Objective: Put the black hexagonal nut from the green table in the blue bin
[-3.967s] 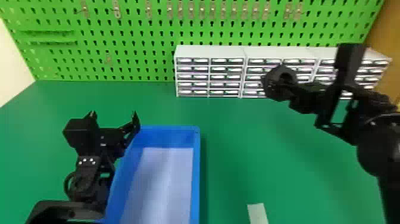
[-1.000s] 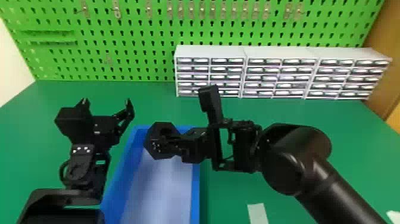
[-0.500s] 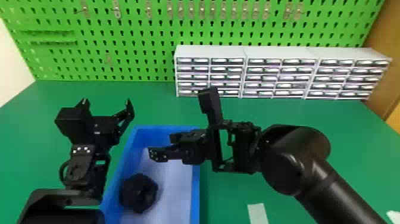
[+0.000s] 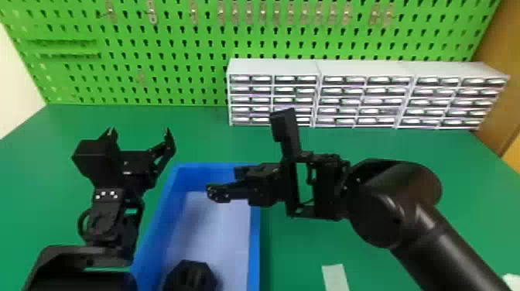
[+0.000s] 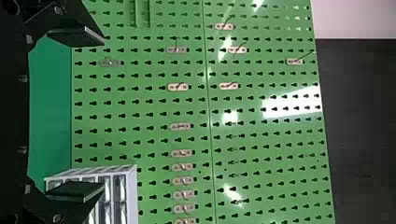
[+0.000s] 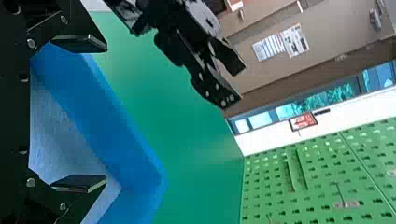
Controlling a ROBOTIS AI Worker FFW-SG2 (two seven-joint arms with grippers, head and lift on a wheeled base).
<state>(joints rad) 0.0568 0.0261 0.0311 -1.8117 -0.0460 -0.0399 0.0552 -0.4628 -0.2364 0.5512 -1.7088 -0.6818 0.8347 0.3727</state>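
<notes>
- The black hexagonal nut (image 4: 191, 276) is inside the blue bin (image 4: 254, 240), near the head view's bottom edge; it seems to lie on the floor of it, though the cut-off view makes its tilt hard to judge.
- The right gripper (image 4: 224, 182) is over the bin with its fingers apart and nothing between them.
- A low sideways retreat could catch the bin's wall and drag it, jostling the nut.
- Swinging further left risks a knock against the left gripper (image 4: 140, 132), which is parked open and empty just beyond the bin.
- Otherwise little threatens the job: the nut is released, and the walls should contain any roll.
- The bench (image 4: 301, 247) is green, with a pale strip (image 4: 336, 276) on it right of the bin.
- Behind stand white drawer units (image 4: 367, 65) and a green pegboard (image 4: 185, 38) with metal hooks; the room has windows (image 6: 289, 109).
</notes>
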